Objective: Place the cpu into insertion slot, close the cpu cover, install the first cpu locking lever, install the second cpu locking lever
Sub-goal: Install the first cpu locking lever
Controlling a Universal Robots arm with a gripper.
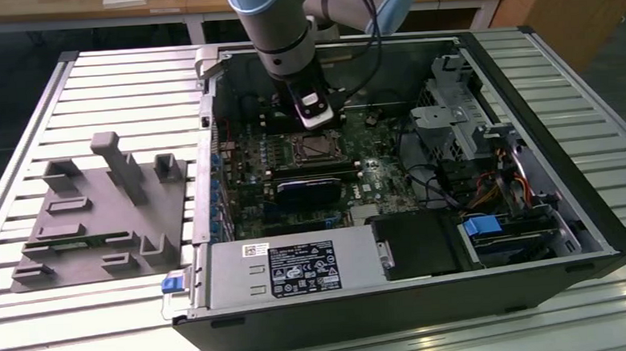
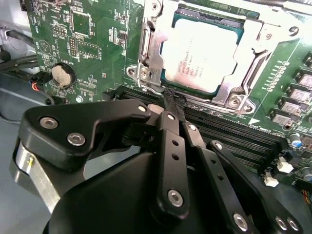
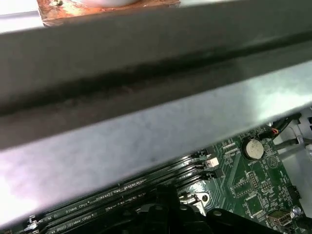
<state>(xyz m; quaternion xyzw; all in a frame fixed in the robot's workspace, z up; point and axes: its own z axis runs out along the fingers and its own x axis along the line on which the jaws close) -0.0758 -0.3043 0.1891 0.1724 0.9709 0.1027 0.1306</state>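
Observation:
The cpu (image 2: pixel 202 51) lies flat in the insertion slot (image 1: pixel 314 147) of the green motherboard (image 2: pixel 87 58), silvery top up. The cpu cover (image 2: pixel 155 53) lies down around it as a metal frame. One thin locking lever (image 2: pixel 144 46) runs along one side of the socket and another (image 2: pixel 258 61) along the opposite side. My gripper (image 2: pixel 170 102) is shut, its black fingertips pressed together at the socket corner, beside the bent end of the first lever; I see nothing held between them. In the exterior view the gripper (image 1: pixel 319 120) hangs just behind the socket inside the open computer case.
Long black memory slots (image 2: pixel 234 139) run beside the socket under my fingers. A coin battery (image 2: pixel 62 74) sits on the board. The case holds a power supply (image 1: pixel 296 269), a drive cage (image 1: pixel 471 127) and loose cables (image 1: pixel 431 181). A grey fixture plate (image 1: pixel 100 211) lies at the exterior view's left.

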